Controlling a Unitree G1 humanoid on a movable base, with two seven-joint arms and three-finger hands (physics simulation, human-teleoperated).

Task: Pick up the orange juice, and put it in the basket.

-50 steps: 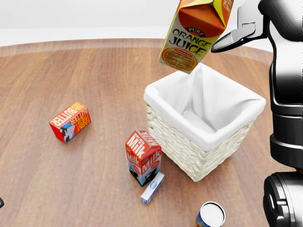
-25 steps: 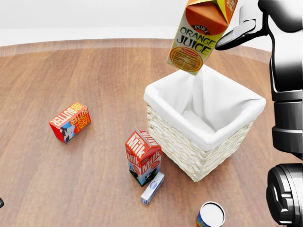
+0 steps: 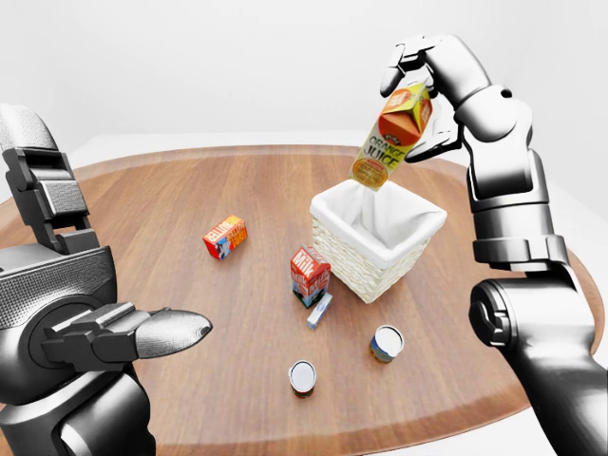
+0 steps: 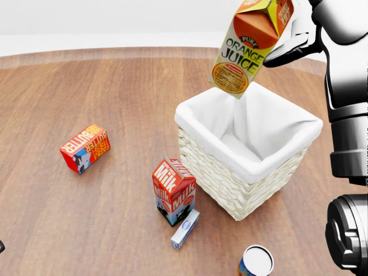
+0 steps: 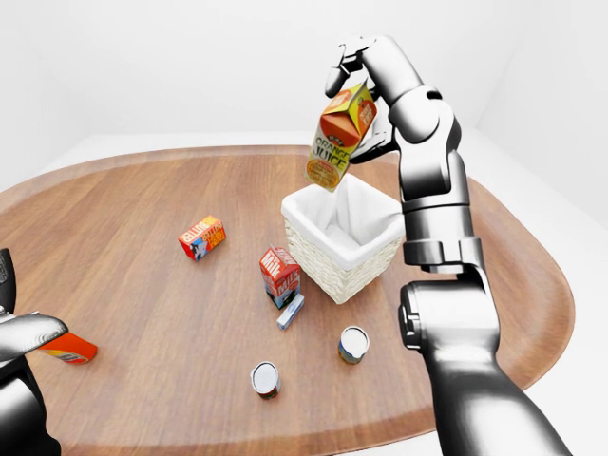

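1. The orange juice carton point(image 4: 248, 49) is being held in the air by the right hand point(image 3: 418, 90), whose fingers are clamped on its upper part; the carton is tilted, with its base leaning toward the left of the head view.
2. The carton is hanging above the far rim of the basket point(image 4: 248, 150), not yet inside it; the basket, lined with white cloth, is standing toward the right side of the bench point(image 4: 86, 86).
3. The left hand point(image 3: 133, 334) is being kept low at the near left edge of the bench, fingers apart and holding nothing.
4. A milk carton point(image 4: 173, 191) is standing just beside the basket's near-left wall, with a small box point(image 4: 185, 228) lying against its foot; a butter box point(image 4: 85, 148) is lying well apart toward the left.
5. Two cans point(image 3: 386, 343) point(image 3: 303, 377) are standing near the near edge of the bench.
6. Risk, as judged: if the carton is released here, its low corner could catch the far rim and the carton could be tipped outside, because it is sitting over the rim rather than over the middle of the opening.
7. Risk, as judged: since the carton is tilted and gripped only near its top, it could swing or slip while being lowered, and the light basket could be nudged toward the milk carton.
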